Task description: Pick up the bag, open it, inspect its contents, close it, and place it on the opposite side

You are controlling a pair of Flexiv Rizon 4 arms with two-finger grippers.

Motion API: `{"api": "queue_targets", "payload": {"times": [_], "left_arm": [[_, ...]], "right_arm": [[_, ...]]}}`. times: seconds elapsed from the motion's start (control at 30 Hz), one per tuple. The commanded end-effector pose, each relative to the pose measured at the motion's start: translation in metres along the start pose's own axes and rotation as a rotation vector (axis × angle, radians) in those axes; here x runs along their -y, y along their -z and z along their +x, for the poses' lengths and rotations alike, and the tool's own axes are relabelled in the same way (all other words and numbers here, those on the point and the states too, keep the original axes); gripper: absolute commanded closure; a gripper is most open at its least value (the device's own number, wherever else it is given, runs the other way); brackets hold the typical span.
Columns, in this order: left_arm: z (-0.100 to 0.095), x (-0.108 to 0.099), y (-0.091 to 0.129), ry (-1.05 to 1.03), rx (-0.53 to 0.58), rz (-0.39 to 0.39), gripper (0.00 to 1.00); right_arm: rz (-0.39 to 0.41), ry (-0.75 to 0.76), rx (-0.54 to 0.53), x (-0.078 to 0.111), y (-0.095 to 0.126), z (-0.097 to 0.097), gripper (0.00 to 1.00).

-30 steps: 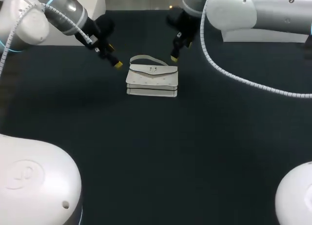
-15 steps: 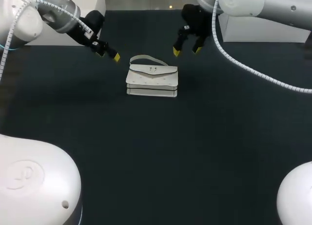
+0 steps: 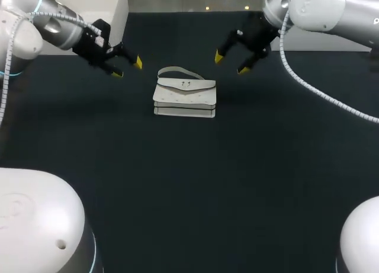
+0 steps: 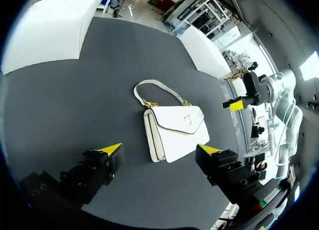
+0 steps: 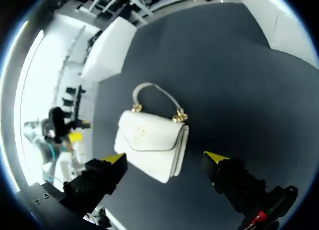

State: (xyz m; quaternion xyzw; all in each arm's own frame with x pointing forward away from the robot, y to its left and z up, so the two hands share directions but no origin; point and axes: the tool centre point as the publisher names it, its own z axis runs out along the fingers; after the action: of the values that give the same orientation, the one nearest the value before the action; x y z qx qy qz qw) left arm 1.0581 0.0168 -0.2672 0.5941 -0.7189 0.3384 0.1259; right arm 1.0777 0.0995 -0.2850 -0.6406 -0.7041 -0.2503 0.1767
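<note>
Spreading across nearly the whole head view, the dark matte surface (image 3: pixel 189 190) carries a single white bag (image 3: pixel 185 96). It lies in the far half, about midway between the two sides, with its flap closed and facing up. The left arm (image 3: pixel 56 27) comes in from the far left corner and the right arm (image 3: pixel 323 9) from the far right corner. Each is angled down with its wrist tilted so that the fingers point inward at the bag. The left gripper (image 3: pixel 127 68) hangs to the bag's left, near its far corner but apart from it, its fingers spread wide and holding nothing. The right gripper (image 3: pixel 231 64) hangs off the bag's far right corner, likewise apart, its fingers spread and empty. Both wrist views show the bag ahead of the parted yellow tips (image 4: pixel 110 149), untouched. The curved handle (image 3: pixel 177 70) lies on the bag's far side, joined to it by small gold-toned fittings (image 5: pixel 178 116). A small clasp (image 3: pixel 185 83) sits at the flap's middle; any marking on it is too small to read.
</note>
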Motion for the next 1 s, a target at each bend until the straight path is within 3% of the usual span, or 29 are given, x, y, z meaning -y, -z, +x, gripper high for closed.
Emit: {"api": "queue_targets", "payload": {"times": [0.03,0.2,0.3,0.73,0.9,1.0], "left_arm": [[-0.002,0.008,-0.010,0.409,-0.225,-0.019,0.00],[0.001,0.009,-0.018,0.448,-0.273,-0.076,0.00],[0.000,0.009,-0.018,0.429,-0.243,-0.062,0.00],[0.000,0.009,-0.018,0.429,-0.243,-0.062,0.00],[-0.005,0.002,-0.031,0.439,-0.362,-0.086,0.00],[-0.008,0.004,-0.035,0.438,-0.412,-0.105,0.00]], "right_arm": [[-0.142,-0.153,-0.111,0.014,0.003,-0.006,0.00],[-0.151,-0.176,-0.150,0.015,0.001,-0.006,0.00],[-0.119,-0.165,-0.104,0.014,-0.002,-0.004,0.00],[-0.119,-0.165,-0.104,0.014,-0.002,-0.004,0.00],[-0.116,-0.209,-0.195,0.014,-0.020,-0.008,0.00],[-0.072,-0.279,-0.238,0.011,-0.029,-0.012,0.00]]}}
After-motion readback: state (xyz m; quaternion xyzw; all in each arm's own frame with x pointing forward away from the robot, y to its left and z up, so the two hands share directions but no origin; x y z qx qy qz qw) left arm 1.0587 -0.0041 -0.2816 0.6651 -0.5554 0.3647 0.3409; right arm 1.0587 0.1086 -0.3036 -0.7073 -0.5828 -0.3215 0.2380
